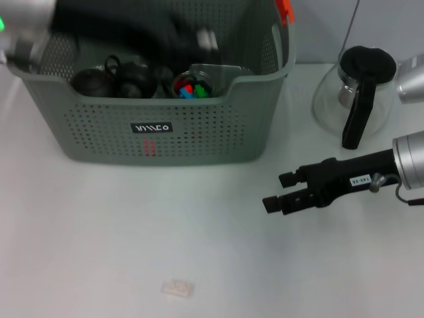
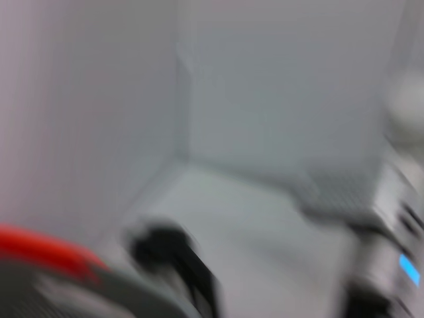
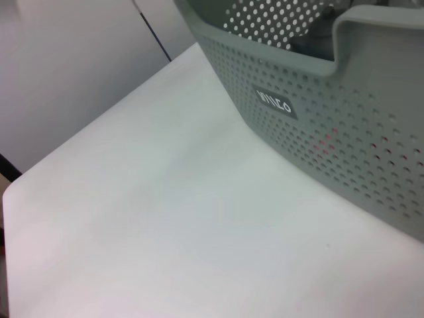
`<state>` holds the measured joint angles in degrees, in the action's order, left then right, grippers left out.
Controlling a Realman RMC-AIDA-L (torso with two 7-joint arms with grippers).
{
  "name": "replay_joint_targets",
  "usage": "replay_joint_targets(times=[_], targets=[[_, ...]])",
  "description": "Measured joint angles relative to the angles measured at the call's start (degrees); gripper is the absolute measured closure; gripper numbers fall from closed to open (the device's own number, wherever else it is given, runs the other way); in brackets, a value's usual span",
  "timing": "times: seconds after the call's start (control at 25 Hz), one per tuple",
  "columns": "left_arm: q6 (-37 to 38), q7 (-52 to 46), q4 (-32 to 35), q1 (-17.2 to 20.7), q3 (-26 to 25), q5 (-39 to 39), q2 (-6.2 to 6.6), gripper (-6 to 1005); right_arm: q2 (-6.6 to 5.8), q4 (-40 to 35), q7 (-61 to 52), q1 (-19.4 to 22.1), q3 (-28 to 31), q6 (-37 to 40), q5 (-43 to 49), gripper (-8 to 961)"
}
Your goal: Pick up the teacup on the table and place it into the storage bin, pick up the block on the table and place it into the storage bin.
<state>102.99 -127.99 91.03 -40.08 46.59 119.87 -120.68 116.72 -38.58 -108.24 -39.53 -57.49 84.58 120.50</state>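
Right tool (image 1: 275,192) hovered over surface (image 1: 99,238), jaws apart, empty. Left tool over bin (image 1: 165,142), blurred; grip unreadable. Grasping likely done; next: lift.

Even bright light; left wrist view motion-blurred

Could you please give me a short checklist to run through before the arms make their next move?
1. Storage bin upright on the table: ok.
2. Coloured blocks inside the bin: ok.
3. Teacup inside the bin: cannot tell; dark rounded items lie there.
4. Right gripper off the bin, over bare table, fingers open and empty: ok.
5. Left gripper above the bin, blurred: cannot tell what it holds.
6. Glass jug away from the right gripper: ok.
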Motion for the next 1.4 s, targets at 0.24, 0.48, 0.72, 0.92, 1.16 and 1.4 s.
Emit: replay_joint_targets(times=[0.24,0.48,0.72,0.92,1.16,1.4], targets=[[-18.93,1.07,-16.13,-6.11,2.37,4.18,5.44,594,0.05,-0.03,0.23,-0.35,-0.31,0.10,0.10,25],[-32.51,0.75,-28.58,-11.56,5.04,13.71,5.20,594,0.22,-0.41,0.15,-0.46,-0.35,0.35,0.59,25],[-28.47,0.98,-18.55,-8.14,5.08,12.04,2.85,477,0.24,-0.42,0.20,-0.47,-0.34,0.40,0.64,25],[-14.62,2.55,-4.64,-1.39,5.33,3.02,1.30,263,0.24,-0.12,0.51,-0.51,-0.34,0.20,0.63,25],[6.02,11.19,1.65,5.53,13.68,-0.11,-0.23,52,0.20,-0.09,0.55,-0.41,-0.28,-0.20,0.60,26],[4.35,14.41,-0.14,9.77,29.92,18.03,-3.69,58,0.16,0.00,0.20,-0.47,-0.33,-0.24,0.66,25]])
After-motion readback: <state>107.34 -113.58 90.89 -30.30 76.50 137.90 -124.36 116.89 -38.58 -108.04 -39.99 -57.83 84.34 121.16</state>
